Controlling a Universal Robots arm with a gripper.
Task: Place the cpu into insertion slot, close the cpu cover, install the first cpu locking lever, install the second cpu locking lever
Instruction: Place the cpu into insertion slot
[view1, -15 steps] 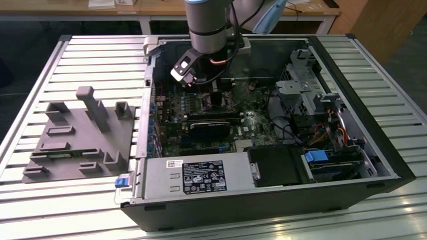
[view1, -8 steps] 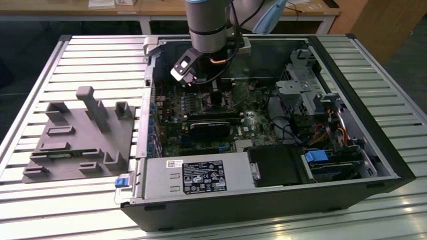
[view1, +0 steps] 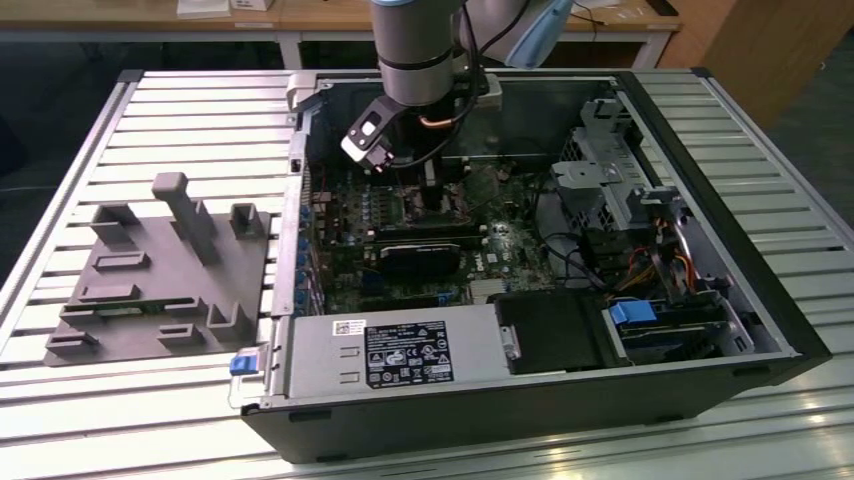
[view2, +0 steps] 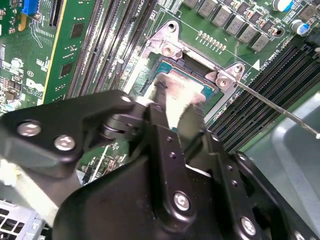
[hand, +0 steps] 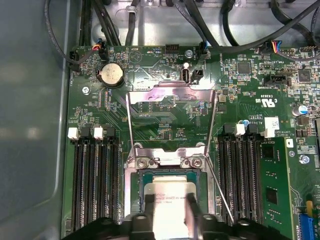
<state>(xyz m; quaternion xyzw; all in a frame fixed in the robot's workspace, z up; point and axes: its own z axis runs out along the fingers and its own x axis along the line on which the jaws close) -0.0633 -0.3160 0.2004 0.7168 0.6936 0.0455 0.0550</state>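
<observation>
A pale slatted metal desk (view1: 160, 120) is carrying a large black computer case (view1: 534, 425), which is lying on its side with the panel off. A grey tubular robot arm (view1: 414, 50) is reaching down into it. A green circuit board (hand: 250, 90) is lining the inside of the case. The black two-fingered end effector (hand: 170, 217) (view2: 176, 107) is hanging low over the board. The thin silvery square metal cpu cover (hand: 172, 92) is standing swung open off its socket, with board showing through its window. The small square insertion slot with a silvery metal rim (hand: 134, 195) is lying uncovered. The small flat square cpu (hand: 170, 192) (view2: 180, 87), with a dull silvery-grey top and a dark green border, is sitting within that rim. The end effector's fingers are closing over it. I cannot tell whether it is fully seated. A thin metal lever rod (hand: 220, 192) is slanting away from one socket corner.
</observation>
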